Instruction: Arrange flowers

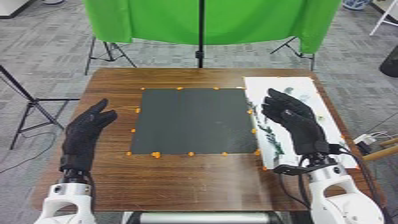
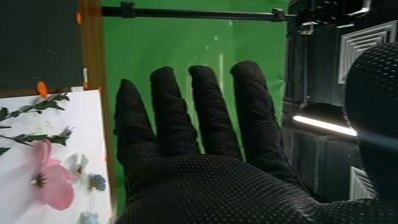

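Behind your work a green cloth (image 1: 209, 22) hangs past the far edge of the brown wooden table (image 1: 178, 187). Your right hand (image 1: 295, 116) is over the right side of that table, fingers straight and slightly apart, thumb well away from them, with nothing in its hold. Beneath and beside it, along the table's right edge, you have a white sheet (image 1: 258, 82) bearing the flowers: in the right wrist view, a pink flower (image 2: 59, 192), a small blue flower (image 2: 96, 181) and leafy sprigs (image 2: 37, 105), all lying flat. Next inward is a square dark mat (image 1: 191, 120), ringed by orange markers (image 1: 155, 155). Farther off, your left hand (image 1: 84, 131) is by the table's left edge, fingers loosely extended and empty.

Expect the blooms to be very light, the petals thin and easily creased; pressing down could make them slide or tear. You'd do best to pinch softly at a stem or the flower's firmer centre. The sprigs look a bit stiffer, so take them mid-stem, sparing the leaves.
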Robot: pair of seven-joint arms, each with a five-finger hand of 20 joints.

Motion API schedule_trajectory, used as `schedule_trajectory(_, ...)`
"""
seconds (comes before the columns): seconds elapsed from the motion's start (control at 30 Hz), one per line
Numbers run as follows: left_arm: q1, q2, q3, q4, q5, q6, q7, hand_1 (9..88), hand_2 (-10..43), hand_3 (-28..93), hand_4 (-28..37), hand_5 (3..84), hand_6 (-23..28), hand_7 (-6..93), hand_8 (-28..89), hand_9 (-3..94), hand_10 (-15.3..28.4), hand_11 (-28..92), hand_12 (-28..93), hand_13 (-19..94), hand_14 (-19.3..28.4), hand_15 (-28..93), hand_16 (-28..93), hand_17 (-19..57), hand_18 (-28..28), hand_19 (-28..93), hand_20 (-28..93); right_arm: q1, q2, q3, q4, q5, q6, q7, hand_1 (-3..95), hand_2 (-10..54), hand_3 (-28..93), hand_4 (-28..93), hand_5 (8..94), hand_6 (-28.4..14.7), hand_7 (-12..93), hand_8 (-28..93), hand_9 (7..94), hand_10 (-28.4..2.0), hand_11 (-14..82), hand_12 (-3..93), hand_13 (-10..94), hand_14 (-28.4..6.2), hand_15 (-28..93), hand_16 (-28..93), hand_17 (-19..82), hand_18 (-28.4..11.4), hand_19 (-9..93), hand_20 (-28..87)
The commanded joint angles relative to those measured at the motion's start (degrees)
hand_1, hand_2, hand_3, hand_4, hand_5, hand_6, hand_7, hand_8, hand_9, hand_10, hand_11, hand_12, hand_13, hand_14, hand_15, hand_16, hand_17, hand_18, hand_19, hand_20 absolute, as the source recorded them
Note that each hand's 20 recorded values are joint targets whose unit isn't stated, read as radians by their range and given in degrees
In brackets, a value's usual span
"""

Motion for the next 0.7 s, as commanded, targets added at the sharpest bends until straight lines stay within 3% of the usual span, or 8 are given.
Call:
schedule_trajectory(0.03, 0.64, 0.09, -0.38, 0.03, -0.75, 0.53, -0.11, 25.0, -3.4, 64, -20.6, 46.3, 1.6, 8.3, -6, 48.0, 12.5, 17, 15, 39, 15.6, 12, 6, 6.3, 13.1, 5, 24, -0.08, 0.03, -0.78, -0.06, -0.68, 2.95, -1.5, 20.8, -9.5, 78, -17, 42.0, -0.6, 15, -9, 43.0, -14.1, 5.0, 15.1, 35, -15.0, 11, 19, 20, -17.2, 8, 27)
schedule_trajectory(0.17, 0.76, 0.04, -0.24, 0.07, -0.16, -0.1, -0.51, 25.0, -3.4, 64, -20.6, 46.2, 1.6, 8.3, -6, 48.0, 12.4, 17, 15, 39, 15.6, 12, 6, 6.3, 13.1, 5, 24, -1.02, 0.68, -3.66, -1.06, -1.51, 14.34, -4.09, 21.6, -9.5, 78, -17, 44.5, -0.4, 18, -10, 47.4, -14.0, 6.0, 15.2, 39, -13.8, 12, 18, 25, -19.7, 9, 27)
schedule_trajectory(0.2, 0.87, -0.21, -0.21, -0.04, -0.2, 0.02, -0.35, 24.9, -3.4, 64, -20.5, 46.1, 1.6, 8.3, -6, 48.0, 12.4, 17, 15, 39, 15.6, 12, 6, 6.3, 13.1, 5, 24, -1.3, 1.01, -4.29, -1.79, -6.25, 18.63, -3.47, 22.8, -9.5, 78, -17, 45.5, -0.4, 19, -11, 49.0, -13.9, 6.6, 15.4, 42, -13.6, 13, 18, 27, -20.1, 10, 28)
schedule_trajectory(0.27, 1.08, -0.45, -0.28, -0.2, -0.22, 0.31, -0.11, 24.9, -3.5, 64, -20.5, 46.2, 1.6, 8.3, -6, 48.0, 12.4, 17, 15, 39, 15.6, 12, 6, 6.3, 13.1, 5, 24, -1.52, 1.62, -3.28, -2.74, -19.72, 19.97, -2.88, 25.3, -9.5, 75, -19, 48.2, -0.9, 20, -11, 53.5, -14.2, 10.1, 17.1, 48, -13.3, 16, 18, 35, -19.0, 9, 36)
schedule_trajectory(0.37, 1.38, -0.11, -0.4, -0.21, -0.36, 0.35, -0.58, 24.8, -3.6, 64, -20.4, 46.1, 1.5, 8.2, -6, 47.9, 12.3, 17, 15, 39, 15.5, 12, 6, 6.3, 13.1, 5, 24, -0.89, 4.71, -3.45, -4.38, -42.36, 22.2, 2.86, 26.7, -9.5, 70, -24, 51.3, -1.5, 20, -10, 57.9, -14.9, 14.0, 18.4, 58, -13.1, 18, 22, 41, -17.2, 19, 48)
schedule_trajectory(0.43, 1.22, -0.18, -0.23, -0.14, -0.07, 0.27, -0.71, 25.0, -3.5, 64, -20.4, 46.0, 1.5, 8.2, -6, 47.8, 12.1, 17, 15, 39, 15.5, 12, 6, 6.3, 13.0, 5, 24, -0.25, 7.09, -4.58, -3.81, -52.59, 25.52, 5.85, 26.3, -9.5, 66, -28, 56.1, -2.2, 18, -9, 64.0, -15.5, 15.9, 18.9, 64, -12.3, 22, 24, 44, -16.3, 32, 51)
schedule_trajectory(0.57, 0.48, -0.03, -0.08, -0.11, 1.09, -0.42, -1.11, 25.1, -3.6, 64, -20.2, 45.9, 1.5, 8.1, -6, 47.7, 12.0, 17, 14, 39, 15.4, 12, 5, 6.3, 13.0, 5, 24, -0.44, 11.44, -4.09, -5.16, -60.63, 18.32, 15.0, 29.5, -9.5, 56, -28, 62.7, -2.2, 18, -9, 69.6, -15.6, 17.6, 19.7, 71, -11.3, 31, 23, 47, -14.9, 57, 47)
schedule_trajectory(0.7, 1.07, 0.15, -0.51, -0.46, 1.0, 0.01, -1.41, 25.4, -3.7, 64, -20.0, 45.8, 1.5, 8.1, -6, 47.5, 12.0, 17, 14, 38, 15.3, 11, 5, 6.3, 12.9, 4, 24, -1.31, 15.32, -3.22, -5.64, -62.01, 12.82, 19.56, 36.7, -9.5, 33, -28, 64.7, -3.0, 16, -8, 71.4, -15.7, 18.1, 20.1, 76, -10.6, 35, 23, 52, -14.1, 70, 41)
